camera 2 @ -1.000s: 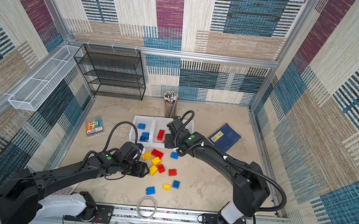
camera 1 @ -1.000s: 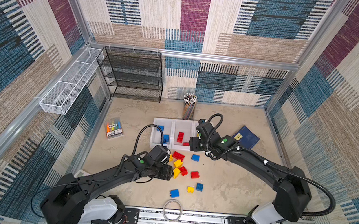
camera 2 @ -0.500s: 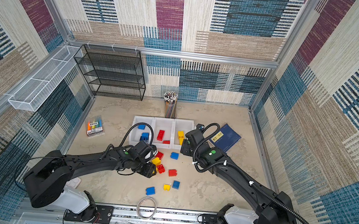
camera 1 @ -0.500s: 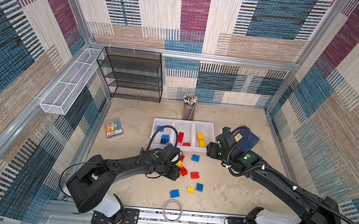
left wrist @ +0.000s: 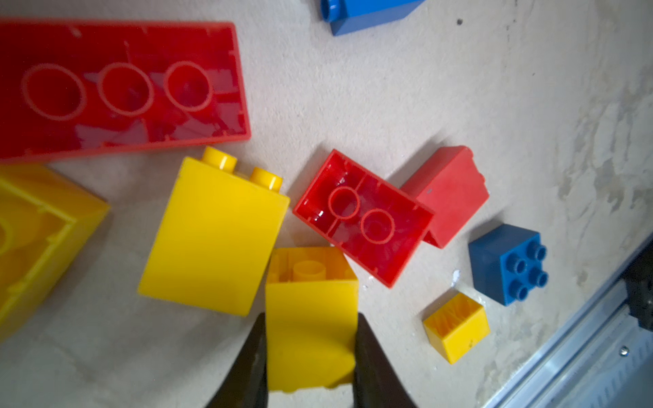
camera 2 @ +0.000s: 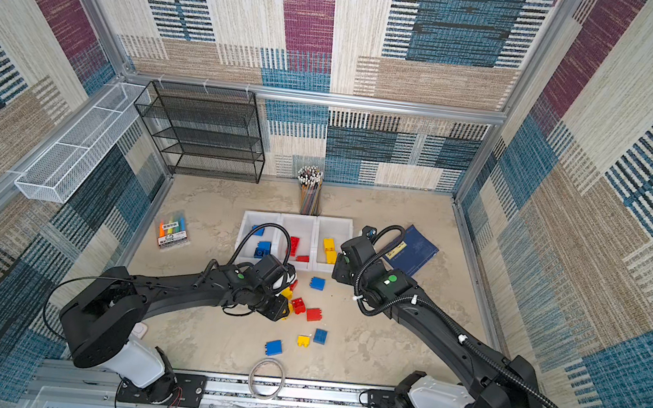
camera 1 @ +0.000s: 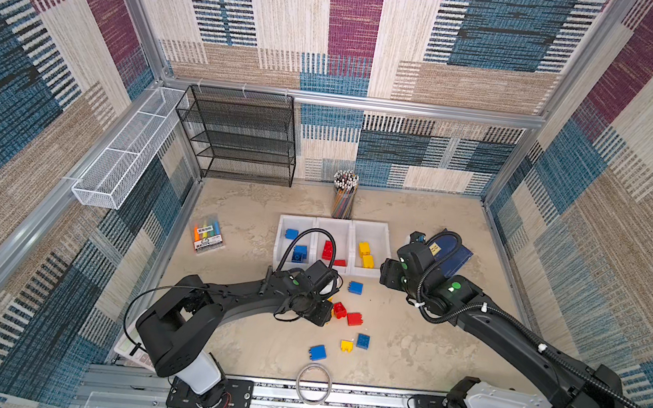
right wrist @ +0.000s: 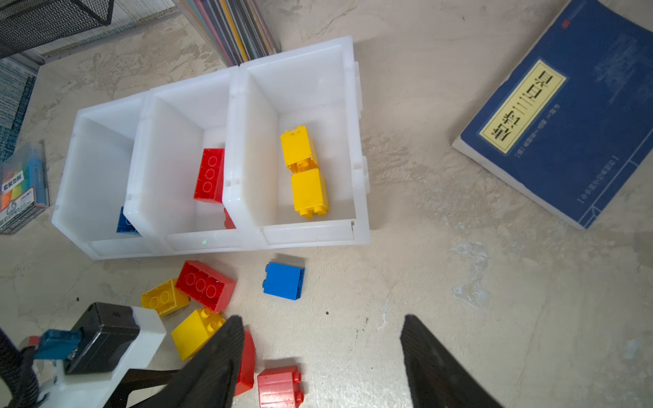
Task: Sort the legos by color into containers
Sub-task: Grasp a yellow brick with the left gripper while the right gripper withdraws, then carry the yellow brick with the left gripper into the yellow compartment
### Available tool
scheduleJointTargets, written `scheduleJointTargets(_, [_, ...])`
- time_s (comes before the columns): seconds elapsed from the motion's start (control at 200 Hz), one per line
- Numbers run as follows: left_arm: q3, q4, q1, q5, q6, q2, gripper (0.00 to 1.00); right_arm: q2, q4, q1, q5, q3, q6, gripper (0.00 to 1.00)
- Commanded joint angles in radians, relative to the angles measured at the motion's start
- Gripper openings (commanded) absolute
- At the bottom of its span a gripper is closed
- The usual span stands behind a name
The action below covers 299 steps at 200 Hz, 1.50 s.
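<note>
Reading across the tabletop (camera 1: 417, 349), left to right.

Highlighter pack (camera 1: 207, 235): laid at 9 o'clock of the containers (camera 1: 351, 237), well apart.

Containers: three white bins set touching in a row. The left bin (camera 1: 284, 225) is stocked with three blue legos (camera 1: 299, 253), the middle bin (camera 1: 332, 228) with two red legos (camera 1: 328, 250), the right bin (camera 1: 374, 229) with two yellow legos (camera 1: 363, 248).

Left end effector (left wrist: 310, 318): placed at 6 o'clock of the middle bin, pinching a yellow brick (left wrist: 311, 282) by two opposite faces, just beside a larger yellow brick (left wrist: 215, 229).

Loose bricks: a blue brick (camera 1: 356, 287) is found at 6 o'clock of the right bin. Two red bricks (camera 1: 354, 319), a small yellow brick (camera 1: 346, 345) and a blue pair (camera 1: 317, 352) are scattered at 6 o'clock of it.

Right end effector (right wrist: 321, 319): held spread, nothing gripped, at 4 o'clock of the right bin.

Blue book (camera 1: 457, 255): laid at 3 o'clock of the containers.
</note>
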Motion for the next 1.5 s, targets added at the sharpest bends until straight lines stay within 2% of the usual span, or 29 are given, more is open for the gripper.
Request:
scheduleJointTargets(0.0, [0.053, -0.041, 0.0, 0.028, 0.012, -0.019, 0.29, -0.037, -0.025, -0.01, 0.039, -0.002, 0.003, 0.73])
scheduleJointTargets(0.165, [0.249, -0.05, 0.016, -0.003, 0.06, 0.028, 0.3, -0.116, -0.051, -0.032, 0.055, -0.014, -0.01, 0.73])
scheduleJointTargets(0.406, [0.706, -0.149, 0.079, -0.017, 0.112, 0.355, 0.31, -0.179, -0.084, -0.048, 0.028, -0.033, -0.001, 0.72])
scheduleJointTargets(0.511, [0.888, -0.181, 0.097, 0.009, 0.105, 0.482, 0.32, -0.189, -0.101, -0.049, 0.013, -0.034, 0.008, 0.72])
scheduleJointTargets(0.611, [1.003, -0.204, 0.112, 0.017, 0.066, 0.581, 0.31, -0.201, -0.116, -0.049, 0.008, -0.031, 0.012, 0.72])
scheduleJointTargets(0.766, [1.075, -0.171, 0.131, 0.06, 0.002, 0.663, 0.31, -0.231, -0.103, -0.049, 0.011, -0.069, 0.028, 0.72])
scheduleJointTargets(0.962, [1.076, -0.1, 0.13, 0.124, -0.018, 0.682, 0.32, -0.159, -0.134, -0.048, -0.003, -0.029, 0.054, 0.72])
scheduleJointTargets(1.257, [1.037, -0.109, 0.13, 0.082, -0.011, 0.661, 0.37, -0.222, -0.142, -0.049, 0.002, -0.048, 0.065, 0.72])
scheduleJointTargets(1.307, [1.037, -0.105, 0.13, 0.086, -0.015, 0.665, 0.38, -0.227, -0.159, -0.048, 0.007, -0.044, 0.067, 0.72])
scheduleJointTargets(1.433, [1.052, -0.105, 0.13, 0.109, -0.029, 0.678, 0.51, -0.24, -0.182, -0.049, 0.011, -0.043, 0.075, 0.73])
scheduleJointTargets(1.493, [1.058, -0.105, 0.129, 0.111, -0.028, 0.676, 0.55, -0.25, -0.182, -0.049, 0.016, -0.047, 0.082, 0.73])
